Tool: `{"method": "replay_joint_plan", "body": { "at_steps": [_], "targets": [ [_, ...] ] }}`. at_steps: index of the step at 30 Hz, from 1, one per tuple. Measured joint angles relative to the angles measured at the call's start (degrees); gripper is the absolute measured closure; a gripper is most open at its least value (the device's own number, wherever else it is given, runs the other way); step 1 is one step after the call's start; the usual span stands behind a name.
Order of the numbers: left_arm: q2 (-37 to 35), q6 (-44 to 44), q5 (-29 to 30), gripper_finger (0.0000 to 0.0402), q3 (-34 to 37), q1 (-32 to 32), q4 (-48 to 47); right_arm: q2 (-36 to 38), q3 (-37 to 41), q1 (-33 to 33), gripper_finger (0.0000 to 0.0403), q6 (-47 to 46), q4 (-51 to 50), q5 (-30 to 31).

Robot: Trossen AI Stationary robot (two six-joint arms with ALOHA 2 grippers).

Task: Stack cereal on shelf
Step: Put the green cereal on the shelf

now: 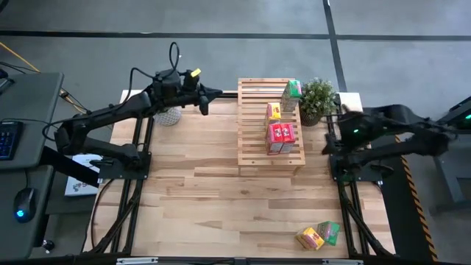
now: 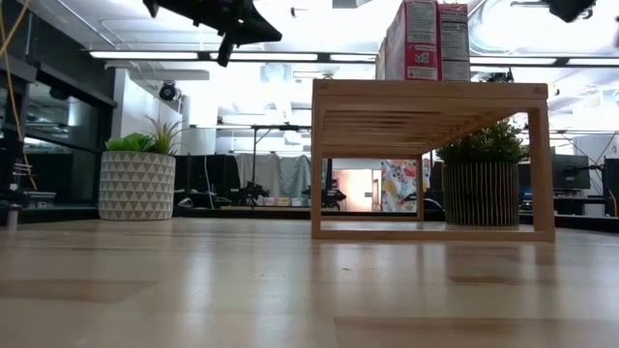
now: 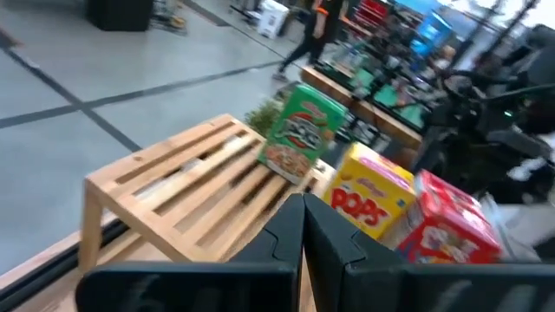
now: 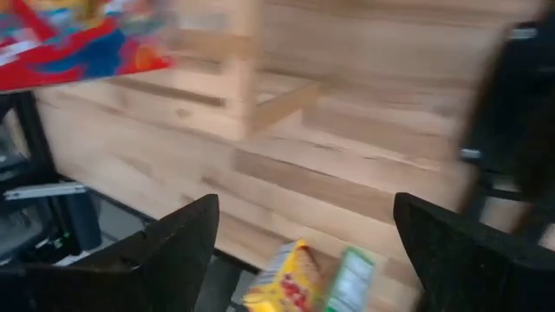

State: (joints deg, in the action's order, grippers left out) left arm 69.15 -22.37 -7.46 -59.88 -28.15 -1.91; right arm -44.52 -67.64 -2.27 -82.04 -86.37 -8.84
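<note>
**Right claw wide open near the rack's right side, four boxes on the rack, two on the table**

Right gripper (image 4: 303,251) has its fingers (image 4: 173,247) spread wide, nothing between them. In the high view the right gripper (image 1: 333,136) sits just right of the shelf (image 1: 254,121), near the potted plant (image 1: 318,99). Its wrist view looks down past the rack's edge to the tabletop (image 4: 364,173) and the two loose boxes.

Left gripper (image 1: 213,94) is closed, fingers (image 3: 299,234) pressed together, empty. It hovers above the table just left of the shelf's far end; the low view shows it high up (image 2: 232,24).

The shelf stands on the table (image 1: 191,184), right of centre, slats on top. On it: green cereal box (image 1: 292,94) at the far end, yellow cereal box (image 1: 274,111) next to it, then two red cereal boxes (image 1: 280,136) side by side toward the near end. The low view shows red boxes (image 2: 426,39) upright on top.

Off the shelf, near the table's front right corner: a second yellow box (image 1: 310,238) and a second green box (image 1: 329,232), touching or nearly so.

A white patterned planter (image 2: 136,184) stands at the table's far left.
</note>
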Motion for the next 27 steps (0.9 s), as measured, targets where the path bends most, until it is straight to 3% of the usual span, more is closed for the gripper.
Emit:
{"method": "replay_joint_plan", "body": {
  "at_steps": [3,6,11,19,27],
  "targets": [
    [0.02,1.57,-4.63,0.0401,-0.01,-1.16,-0.49,-6.1,0.0,6.45,0.0064,-2.44,10.13,1.2],
    [0.01,3.39,-7.3,0.0401,-0.02,-2.1,-1.87,-13.01,-0.89,12.35,0.0064,-3.56,16.83,-1.96],
    [0.04,6.55,-11.03,0.0401,-0.02,-4.22,-4.73,-22.07,-6.27,24.87,0.0064,-16.72,13.16,-5.35],
    [0.05,9.04,-13.67,0.0401,-0.02,-7.01,-5.55,-32.16,-11.43,46.49,0.0064,-51.61,12.29,-3.12],
    [0.06,9.03,-14.33,0.0401,-0.04,-9.17,-5.16,-41.64,-11.47,53.09,0.0064,-56.43,11.58,-10.99]
  ]
}}
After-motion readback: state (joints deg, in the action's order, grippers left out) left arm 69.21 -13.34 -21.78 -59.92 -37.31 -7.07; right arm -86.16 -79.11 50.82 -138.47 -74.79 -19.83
